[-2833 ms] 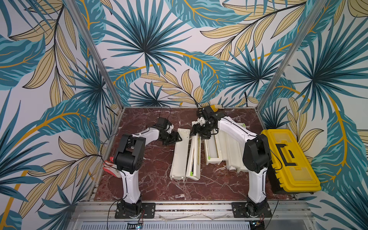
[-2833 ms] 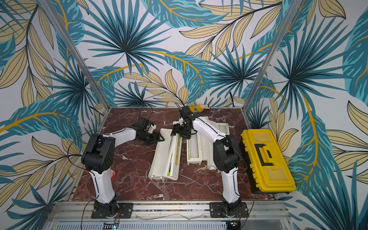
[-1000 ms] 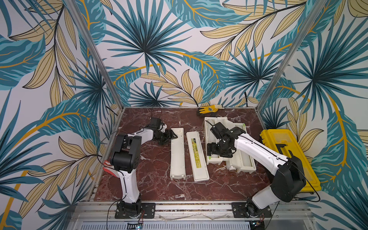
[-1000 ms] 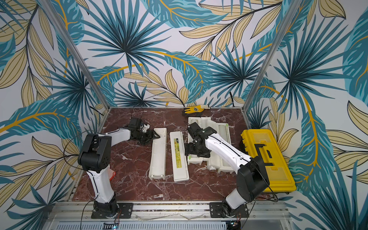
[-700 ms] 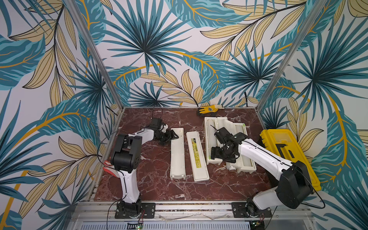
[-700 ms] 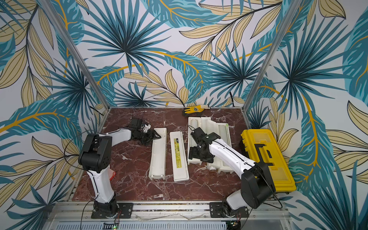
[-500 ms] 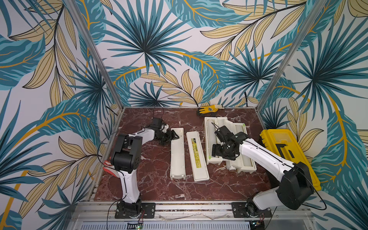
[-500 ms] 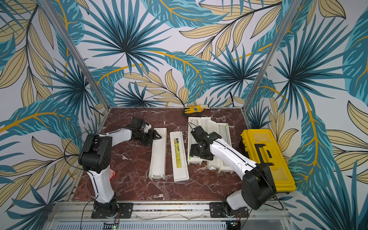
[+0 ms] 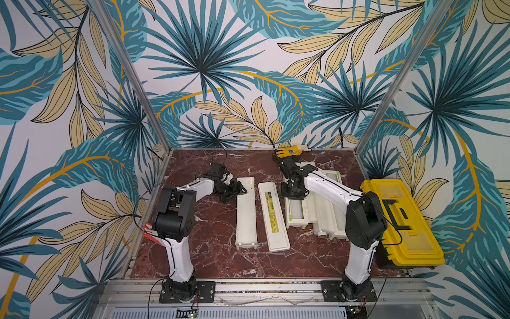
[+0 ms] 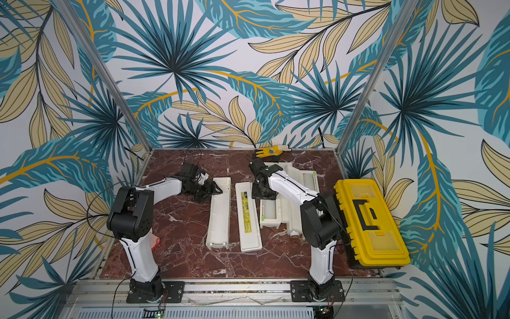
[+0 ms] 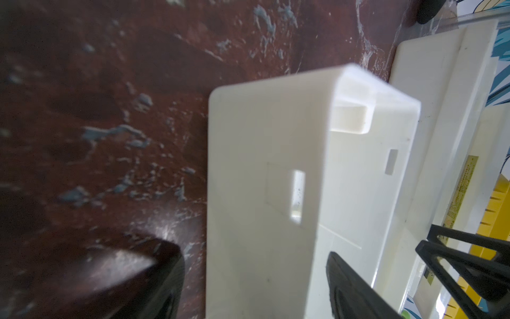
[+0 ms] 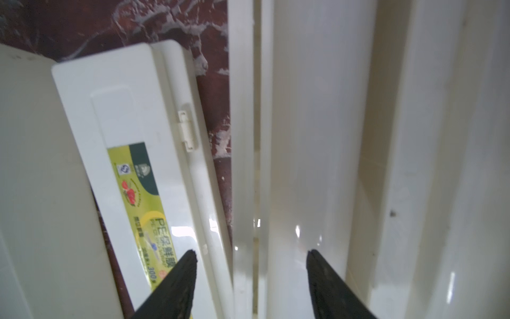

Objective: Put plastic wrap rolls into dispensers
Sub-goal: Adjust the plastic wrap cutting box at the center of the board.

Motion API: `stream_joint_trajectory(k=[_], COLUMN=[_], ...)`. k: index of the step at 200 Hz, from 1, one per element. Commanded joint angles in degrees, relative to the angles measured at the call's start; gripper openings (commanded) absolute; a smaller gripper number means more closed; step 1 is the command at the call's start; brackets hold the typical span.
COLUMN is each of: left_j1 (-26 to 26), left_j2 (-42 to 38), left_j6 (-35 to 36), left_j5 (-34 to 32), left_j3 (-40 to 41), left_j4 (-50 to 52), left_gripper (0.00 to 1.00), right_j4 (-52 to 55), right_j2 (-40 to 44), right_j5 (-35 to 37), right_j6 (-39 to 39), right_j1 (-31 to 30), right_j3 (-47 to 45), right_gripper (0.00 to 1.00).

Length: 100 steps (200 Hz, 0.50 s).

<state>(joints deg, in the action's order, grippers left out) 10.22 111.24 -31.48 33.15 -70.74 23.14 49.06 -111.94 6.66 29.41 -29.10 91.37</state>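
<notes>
Four cream dispensers lie side by side in both top views. The left dispenser (image 9: 245, 212) lies open and empty, and the second dispenser (image 9: 273, 218) is closed with its yellow-green label up. The third dispenser (image 9: 289, 221) lies open with a plastic wrap roll (image 9: 297, 210) inside. Another roll (image 9: 321, 221) lies beside it under my right arm. My left gripper (image 9: 238, 189) (image 11: 254, 262) is open, straddling the left dispenser's (image 11: 265, 171) far end. My right gripper (image 9: 292, 191) (image 12: 249, 254) is open. It hangs over the third dispenser's far end, with the near wall and roll (image 12: 317, 138) between its fingers.
A big yellow toolbox (image 9: 400, 218) stands along the right edge, close behind my right arm's elbow. A yellow glove (image 9: 289, 151) lies at the back wall. Something red (image 9: 149, 233) sits at the left edge beside the left arm. Walls close in three sides.
The second dispenser's lid, open earlier, lies closed. My right gripper moved right and lower, over the third dispenser, and its jaws narrowed. The left gripper stayed put and widened slightly.
</notes>
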Motion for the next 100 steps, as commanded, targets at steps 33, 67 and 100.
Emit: stream_joint_trajectory(k=[33,67,100], left_j1=[-1.9,-2.7,-2.9], left_j2=[-3.3,-3.6,-3.3], left_j6=[1.4,1.5,1.3], left_j5=[-2.8,-2.7,-2.6], left_j3=[3.0,3.9,4.1], left_j4=[3.4,3.5,3.5], left_gripper=[0.82,0.82,0.82], right_j4=[1.3,0.6,1.7], right_j2=[-9.3,-13.0,-18.8], right_j5=[-1.0,-2.8,-6.3], right_j6=[-8.0,-13.9,-19.0], right_j1=[-0.2,-0.3,-0.3], right_j3=[8.3,14.2,24.6], right_gripper=[0.45,0.39,0.38])
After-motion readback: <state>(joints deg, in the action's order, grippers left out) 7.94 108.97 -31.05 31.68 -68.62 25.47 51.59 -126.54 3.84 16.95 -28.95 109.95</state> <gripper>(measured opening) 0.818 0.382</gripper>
